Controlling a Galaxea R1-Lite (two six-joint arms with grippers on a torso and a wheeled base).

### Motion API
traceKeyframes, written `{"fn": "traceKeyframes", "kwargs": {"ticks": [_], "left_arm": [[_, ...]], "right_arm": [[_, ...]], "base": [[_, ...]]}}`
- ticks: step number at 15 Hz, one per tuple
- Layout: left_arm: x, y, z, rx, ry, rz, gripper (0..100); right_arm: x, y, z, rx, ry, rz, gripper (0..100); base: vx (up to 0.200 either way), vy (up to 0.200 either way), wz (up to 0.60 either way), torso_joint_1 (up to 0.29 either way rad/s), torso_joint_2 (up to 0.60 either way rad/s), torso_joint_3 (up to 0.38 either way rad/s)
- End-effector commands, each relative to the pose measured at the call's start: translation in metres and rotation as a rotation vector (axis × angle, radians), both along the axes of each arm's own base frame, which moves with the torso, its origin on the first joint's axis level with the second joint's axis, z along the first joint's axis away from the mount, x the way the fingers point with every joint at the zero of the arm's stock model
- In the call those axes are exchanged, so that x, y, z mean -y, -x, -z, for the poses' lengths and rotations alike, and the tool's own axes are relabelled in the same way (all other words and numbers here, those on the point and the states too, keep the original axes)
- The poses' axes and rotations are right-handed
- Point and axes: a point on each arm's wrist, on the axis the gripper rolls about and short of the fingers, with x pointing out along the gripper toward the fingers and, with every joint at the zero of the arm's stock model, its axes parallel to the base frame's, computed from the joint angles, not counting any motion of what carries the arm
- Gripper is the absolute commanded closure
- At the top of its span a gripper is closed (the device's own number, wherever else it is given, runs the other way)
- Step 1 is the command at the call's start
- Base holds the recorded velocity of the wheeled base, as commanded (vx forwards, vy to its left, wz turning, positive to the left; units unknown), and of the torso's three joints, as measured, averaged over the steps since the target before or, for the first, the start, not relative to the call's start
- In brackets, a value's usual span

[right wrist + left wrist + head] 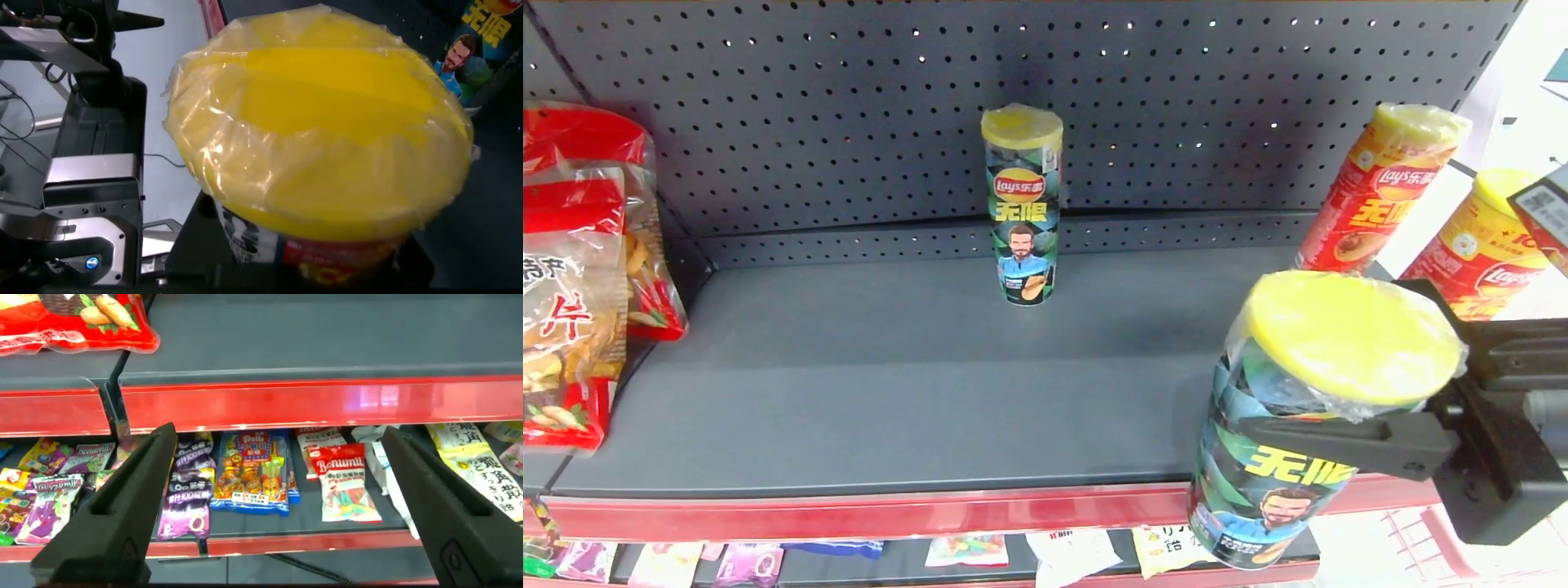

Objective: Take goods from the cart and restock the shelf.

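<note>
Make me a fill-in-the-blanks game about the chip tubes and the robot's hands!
1. The right hand is shut on a green cardboard chip tube whose wrapped lid is ____.
2. A second green chip tube stands ____ on the grey metal shelf.
3. The left hand is open and holds ____.
4. At the shelf's right end there are ____ red chip tubes.

Missing words: yellow, upright, nothing, two.

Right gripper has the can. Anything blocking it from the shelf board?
Nothing visible. The green can in the right gripper hangs at the right front edge of the shelf board, which lies bare beyond it. The other green can stands at the back centre, red cans farther right, snack bags far left.
</note>
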Motion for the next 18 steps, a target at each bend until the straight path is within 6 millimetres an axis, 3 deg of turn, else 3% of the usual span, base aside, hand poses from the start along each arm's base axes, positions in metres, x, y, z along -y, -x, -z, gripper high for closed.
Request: {"fn": "traceKeyframes", "kwargs": {"ticks": [1,18], "left_arm": [[0.0000,0.0000,0.0000,0.000,0.000,-0.001,0],[-0.0001,0.0000,0.0000,0.000,-0.004,-0.004,0]], "right_arm": [[-0.0001,0.0000,0.0009,-0.002,0.002,-0.001,100],[0.0016,0.0007,0.0006,-0.005,0.000,0.010,100]], "base": [[0.000,0.000,0.00,0.000,0.00,0.000],[0.000,0.000,0.00,0.000,0.00,0.000]]}}
